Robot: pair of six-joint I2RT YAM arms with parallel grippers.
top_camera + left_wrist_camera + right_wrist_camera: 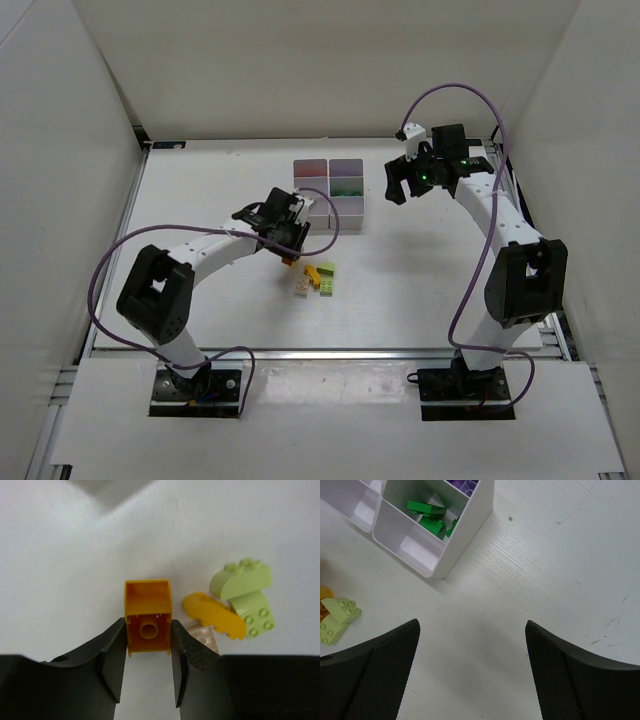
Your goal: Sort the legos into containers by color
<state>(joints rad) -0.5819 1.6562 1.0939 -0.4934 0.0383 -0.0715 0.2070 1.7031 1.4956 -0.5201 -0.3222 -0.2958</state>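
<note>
My left gripper (288,251) is shut on an orange lego (147,620), its hollow underside facing the wrist camera; it shows under the fingers from above (290,261). To its right a small pile lies on the table: a yellow lego (212,614), two lime legos (242,580) (252,615) and a pale beige piece (205,637). The block of containers (348,208) stands just behind the left gripper. My right gripper (400,185) is open and empty, hovering right of the block. In the right wrist view one bin (465,535) holds green legos (427,515), and purple ones (462,484) lie in the bin behind.
The pile shows from above as yellow (325,270), lime (327,287) and beige (302,286) pieces in front of the bins. White walls close off the table at the left, back and right. Purple cables loop off both arms.
</note>
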